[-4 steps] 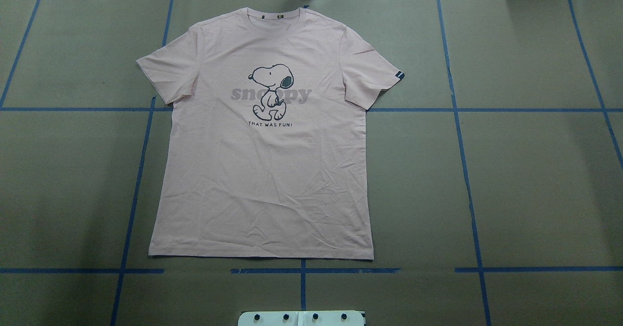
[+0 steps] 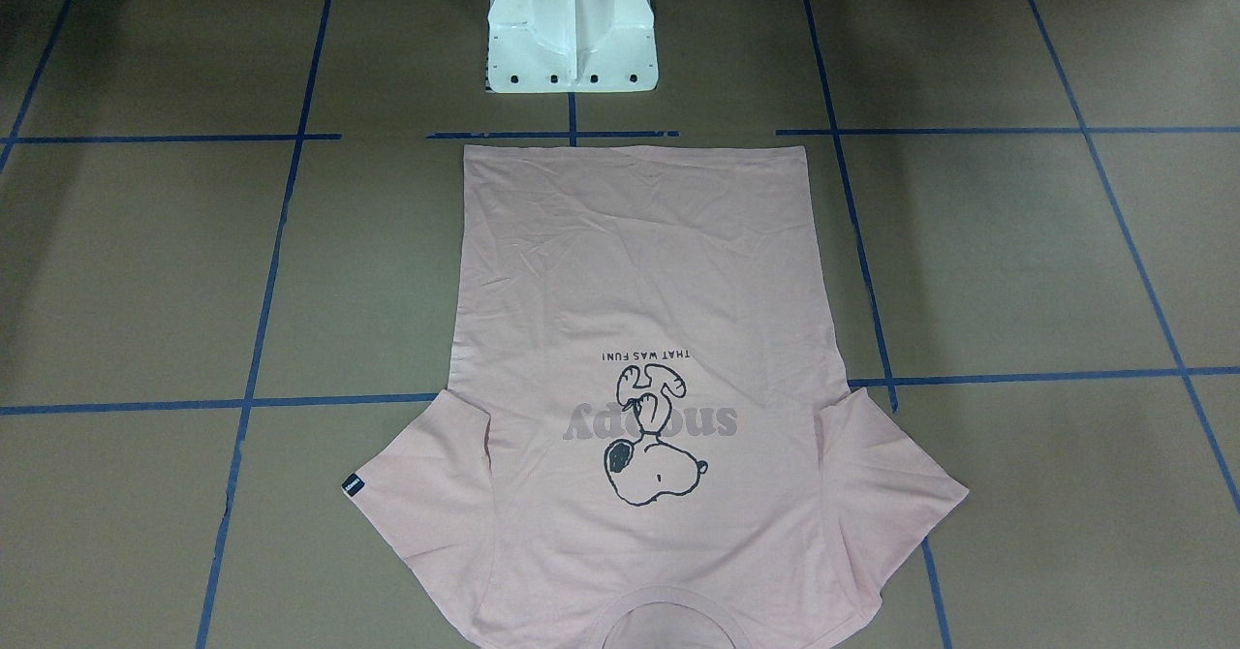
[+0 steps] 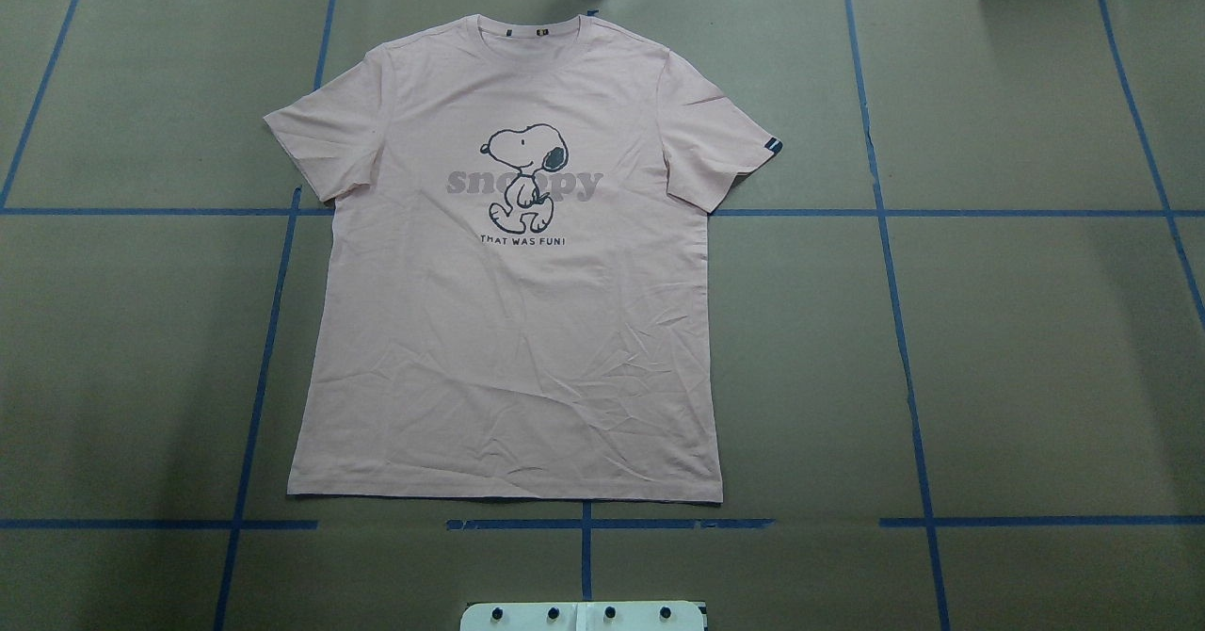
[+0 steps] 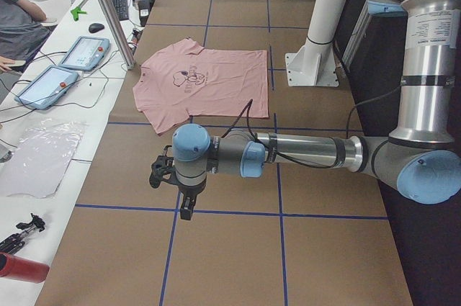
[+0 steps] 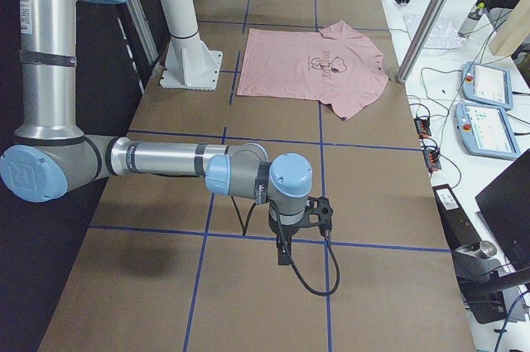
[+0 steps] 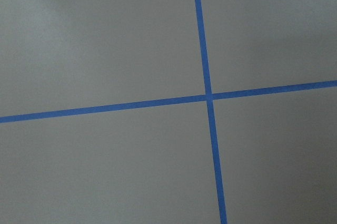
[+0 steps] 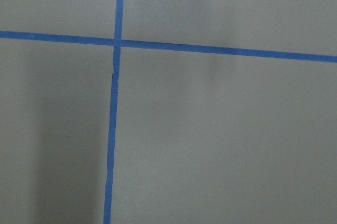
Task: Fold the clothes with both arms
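Observation:
The clothes are one pale pink T-shirt (image 3: 508, 330) lying flat and print-side up on the brown table, collar away from the robot, hem near its base. The dog print (image 3: 527, 177) faces up, and a small black tag (image 3: 774, 146) sits on one sleeve. The shirt (image 2: 639, 271) also shows in the front view and in both side views (image 4: 202, 83) (image 5: 315, 66). Both arms hang far out to the sides of it. My left gripper (image 4: 161, 170) and right gripper (image 5: 320, 210) point down over bare table. I cannot tell whether either is open or shut. The wrist views show only tape lines.
Blue tape lines (image 3: 894, 212) divide the table into a grid. The white pedestal base (image 2: 570, 19) stands just behind the hem. A side bench holds tablets (image 4: 85, 52), a plastic sheet (image 4: 39, 158) and a red bottle (image 4: 20, 267), with a person (image 4: 18, 18) seated there.

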`<state>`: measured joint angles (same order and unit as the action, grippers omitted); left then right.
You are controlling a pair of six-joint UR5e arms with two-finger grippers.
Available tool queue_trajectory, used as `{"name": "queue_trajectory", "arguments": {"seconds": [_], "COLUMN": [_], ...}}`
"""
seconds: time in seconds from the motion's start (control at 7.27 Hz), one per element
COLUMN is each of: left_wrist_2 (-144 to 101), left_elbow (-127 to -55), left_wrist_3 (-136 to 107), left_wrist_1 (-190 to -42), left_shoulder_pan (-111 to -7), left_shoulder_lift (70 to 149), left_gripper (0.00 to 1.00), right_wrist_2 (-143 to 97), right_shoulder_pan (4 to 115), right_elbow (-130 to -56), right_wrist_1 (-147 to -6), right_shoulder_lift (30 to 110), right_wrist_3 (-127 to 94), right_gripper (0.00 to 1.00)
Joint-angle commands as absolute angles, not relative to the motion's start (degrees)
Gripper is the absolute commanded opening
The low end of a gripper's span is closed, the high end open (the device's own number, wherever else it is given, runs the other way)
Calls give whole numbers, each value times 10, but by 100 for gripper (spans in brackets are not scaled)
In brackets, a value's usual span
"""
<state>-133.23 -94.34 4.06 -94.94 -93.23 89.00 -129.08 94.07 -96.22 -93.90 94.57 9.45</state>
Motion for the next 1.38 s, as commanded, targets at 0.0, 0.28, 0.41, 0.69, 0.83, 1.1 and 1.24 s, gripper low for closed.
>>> {"name": "queue_trajectory", "arguments": {"seconds": [0.0, 0.28, 0.41, 0.69, 0.83, 1.1, 1.24], "left_wrist_2": [-1328, -1329, -1316, -1319, -1325, -1322, -1321], "left_elbow": [-940, -939, -918, -828, -827, -820, -814], "left_wrist_3": [36, 33, 34, 6, -101, -173, -203], "left_wrist_1": [-996, -1094, -1217, -1347, -1353, -1417, -1421], "left_shoulder_pan": [-927, -919, -918, -908, -883, -790, -751], "left_shoulder_lift": [891, 904, 933, 1015, 1035, 1064, 1067], "left_gripper": [100, 100, 100, 100, 100, 100, 100], "right_wrist_2": [-1291, -1280, -1309, -1393, -1410, -1400, -1348], "right_shoulder_pan": [882, 870, 869, 868, 867, 815, 769], "right_elbow": [-963, -946, -924, -905, -921, -913, -911], "right_wrist_1": [-860, -779, -772, -768, -766, -745, -743], "right_shoulder_lift": [943, 882, 852, 814, 799, 738, 709], "right_wrist_3": [91, 83, 45, -19, -42, -190, -272], "right_gripper": [100, 100, 100, 100, 100, 100, 100]}}
